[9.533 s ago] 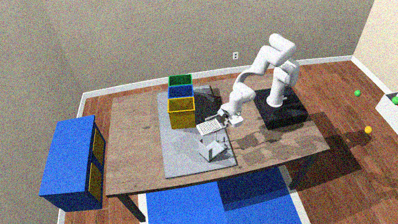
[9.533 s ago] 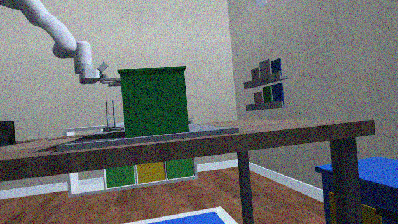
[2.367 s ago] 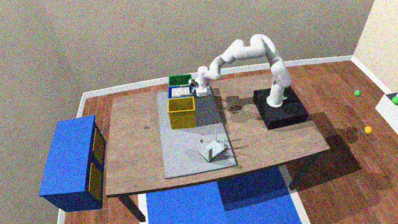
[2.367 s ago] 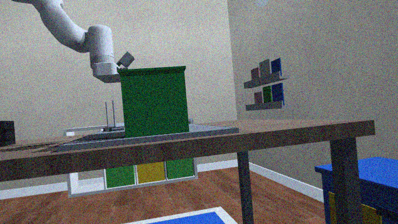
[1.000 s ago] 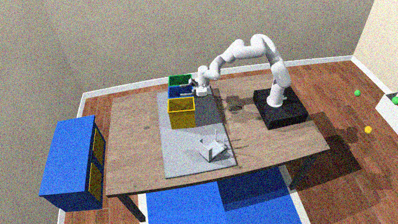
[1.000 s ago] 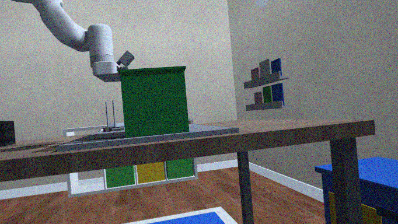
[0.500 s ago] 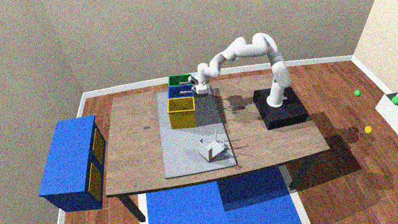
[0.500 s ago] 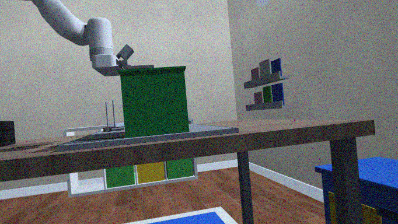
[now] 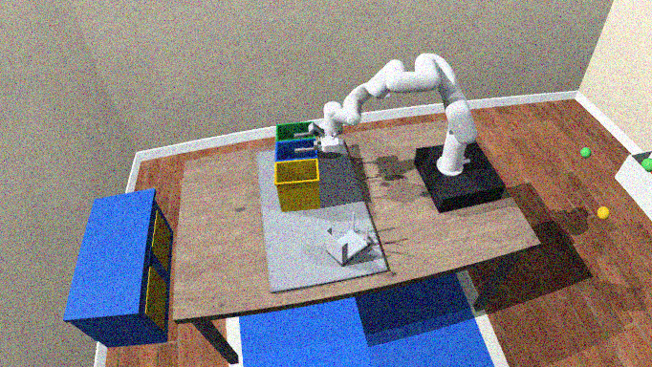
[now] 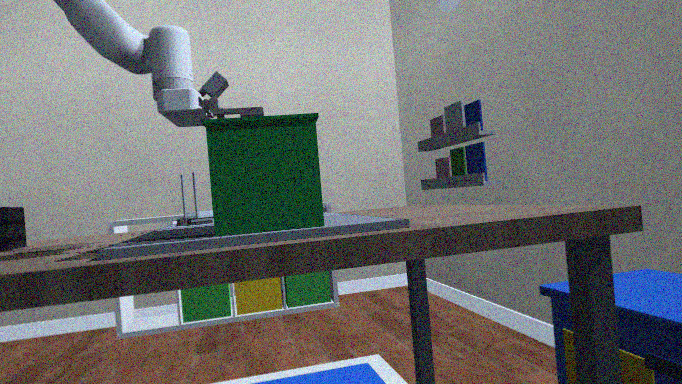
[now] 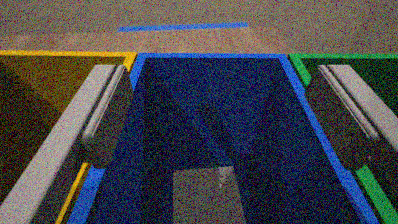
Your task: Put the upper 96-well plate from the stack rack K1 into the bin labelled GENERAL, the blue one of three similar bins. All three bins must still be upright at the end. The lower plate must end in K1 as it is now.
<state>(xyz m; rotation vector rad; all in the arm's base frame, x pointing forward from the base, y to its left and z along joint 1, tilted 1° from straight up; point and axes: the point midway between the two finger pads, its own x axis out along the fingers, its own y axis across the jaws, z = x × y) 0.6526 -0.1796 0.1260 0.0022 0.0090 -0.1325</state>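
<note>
The GENERAL bin is the blue one (image 9: 286, 155) (image 11: 215, 56), upright between the yellow bin (image 9: 300, 197) (image 11: 30, 90) and the green bin (image 10: 265, 175) (image 11: 370, 57), both upright. My gripper (image 9: 295, 142) (image 10: 260, 111) (image 11: 220, 100) is open and empty, its fingers wide apart just above the rims. Deep in the blue bin a plain pale grey shape (image 11: 205, 197) shows, likely part of the upper plate; its pose is unclear. Rack K1 stands in front of the bins, its thin posts (image 9: 354, 221) (image 10: 182, 200) upright. A white plate (image 9: 355, 240) appears to sit low in it.
The bins and K1 stand on a grey mat (image 9: 296, 268) on the wooden table (image 9: 215, 248). A blue strip (image 11: 182, 27) lies beyond the blue bin. The arm's black base (image 9: 461, 191) is at the right. A blue cabinet (image 9: 115, 248) stands left of the table.
</note>
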